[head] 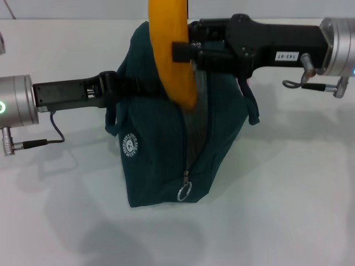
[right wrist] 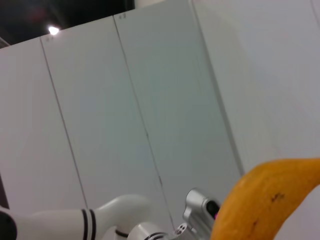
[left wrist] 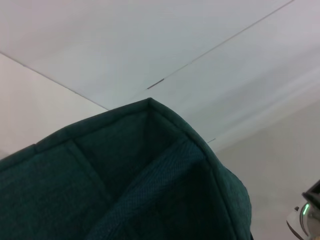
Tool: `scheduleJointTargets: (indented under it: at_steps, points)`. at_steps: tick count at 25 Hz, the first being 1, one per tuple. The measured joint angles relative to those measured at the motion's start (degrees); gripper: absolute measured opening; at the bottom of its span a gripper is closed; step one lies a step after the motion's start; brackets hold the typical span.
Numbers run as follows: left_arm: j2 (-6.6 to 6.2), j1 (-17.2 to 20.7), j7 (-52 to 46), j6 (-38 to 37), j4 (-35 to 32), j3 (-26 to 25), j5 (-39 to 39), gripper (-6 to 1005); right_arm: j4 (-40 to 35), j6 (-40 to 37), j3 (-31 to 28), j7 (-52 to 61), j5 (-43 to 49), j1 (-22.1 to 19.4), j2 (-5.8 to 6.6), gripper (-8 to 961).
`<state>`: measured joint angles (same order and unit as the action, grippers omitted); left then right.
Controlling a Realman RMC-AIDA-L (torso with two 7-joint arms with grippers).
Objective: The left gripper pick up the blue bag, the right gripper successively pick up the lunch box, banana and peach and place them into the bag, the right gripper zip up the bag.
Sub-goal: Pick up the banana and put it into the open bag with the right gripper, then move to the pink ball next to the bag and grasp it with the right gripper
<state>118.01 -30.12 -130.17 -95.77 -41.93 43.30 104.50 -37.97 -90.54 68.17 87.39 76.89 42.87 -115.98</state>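
Observation:
The blue bag (head: pixel 155 160) stands on the white table, its top open and its silver lining (head: pixel 197 113) showing. My left gripper (head: pixel 118 84) comes in from the left and is shut on the bag's upper left edge. The left wrist view shows the bag's fabric (left wrist: pixel 125 185). My right gripper (head: pixel 186 50) reaches in from the right and is shut on the banana (head: pixel 169 50). The banana hangs upright, its lower end just over the bag's opening. It also shows in the right wrist view (right wrist: pixel 270 200). The lunch box and the peach are not in view.
The zipper's metal ring pull (head: pixel 184 191) hangs at the bag's near end, beside the white round logo (head: pixel 131 145). A loop handle (head: pixel 252 111) droops on the bag's right side. White table (head: pixel 288 194) lies all around the bag.

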Motion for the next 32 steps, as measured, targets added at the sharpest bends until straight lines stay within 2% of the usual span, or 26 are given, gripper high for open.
scheduleJointTargets:
  at_steps: [22,27,32]
  points:
    - [0.12,0.1,0.5,0.2,0.0,-0.2,0.0,37,0.1,0.2,0.4,-0.1,-2.1,-1.8,0.06,526]
    - [0.12,0.1,0.4,0.2,0.0,-0.2,0.0,37,0.1,0.5,0.3,-0.1,-2.9,-2.4,0.22,737]
    - [0.05,0.1,0.4,0.2,0.0,-0.2,-0.1,37,-0.2,0.5,-3.3,-0.1,-4.2,-3.8,0.6,737]
